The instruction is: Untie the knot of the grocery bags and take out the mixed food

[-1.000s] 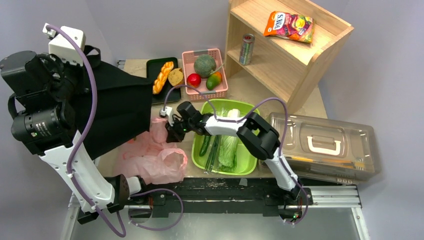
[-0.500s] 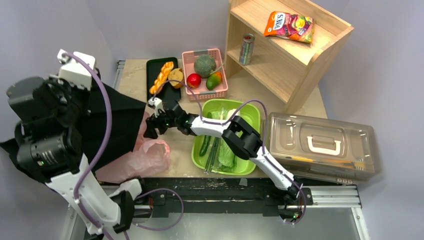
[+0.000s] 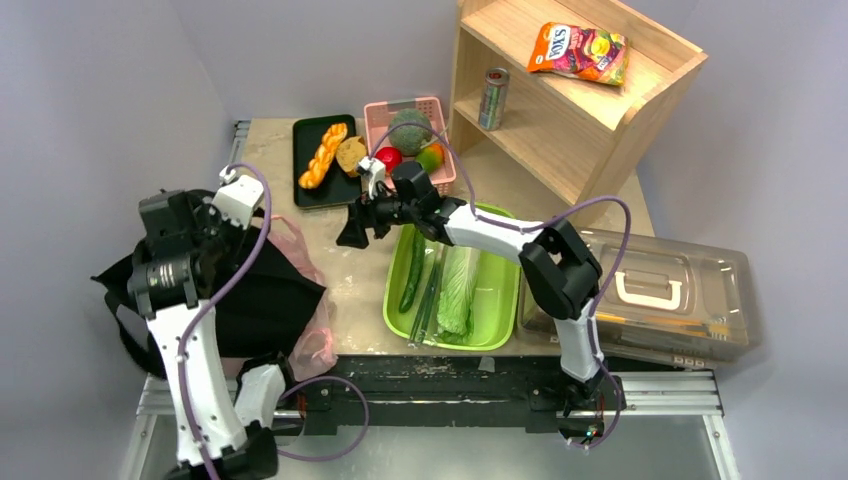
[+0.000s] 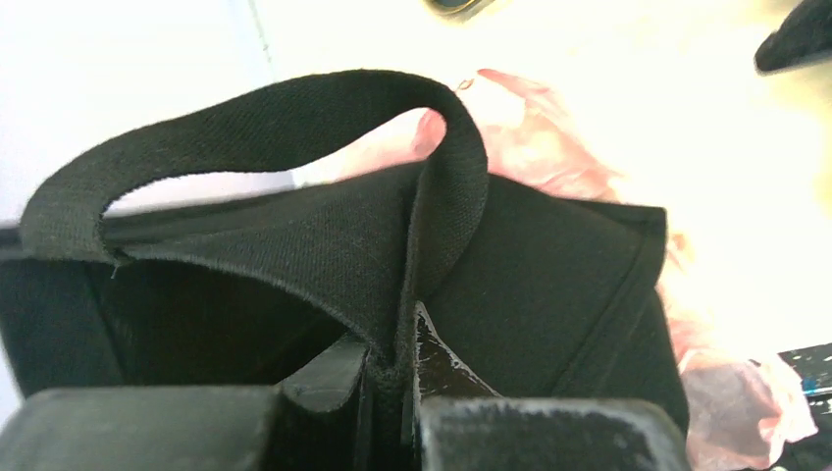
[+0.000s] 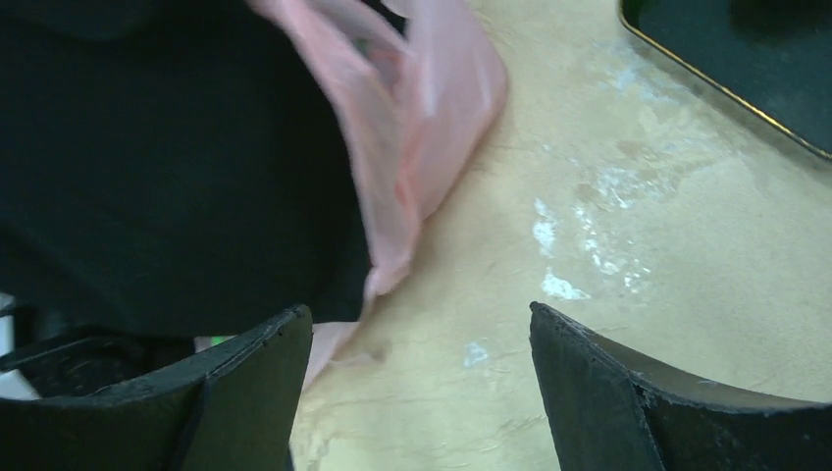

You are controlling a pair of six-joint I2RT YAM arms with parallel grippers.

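I count one pink grocery bag (image 3: 301,247), one black cloth bag (image 3: 255,300) and one green tub (image 3: 500,328). My right pincer (image 3: 352,228) gapes over the worktop (image 3: 365,290), with the grocery bag at its eight o'clock, untouched. My left pincer (image 4: 392,388) is clamped on the black cloth bag's strap (image 4: 294,108).

A black fabric bag (image 3: 255,300) slumps at the left edge of the worktop (image 3: 355,285), its strap (image 4: 245,118) arched in a loop. A lime-green tub (image 3: 450,343) sits near the front, with a clear lidded box (image 3: 640,290) just to its right. At the back stand a black tray (image 3: 305,135) and a pink basket (image 3: 448,178). A tilted wooden shelf (image 3: 560,120) carries a striped can (image 3: 493,98) and, on top, an orange snack packet (image 3: 580,50).
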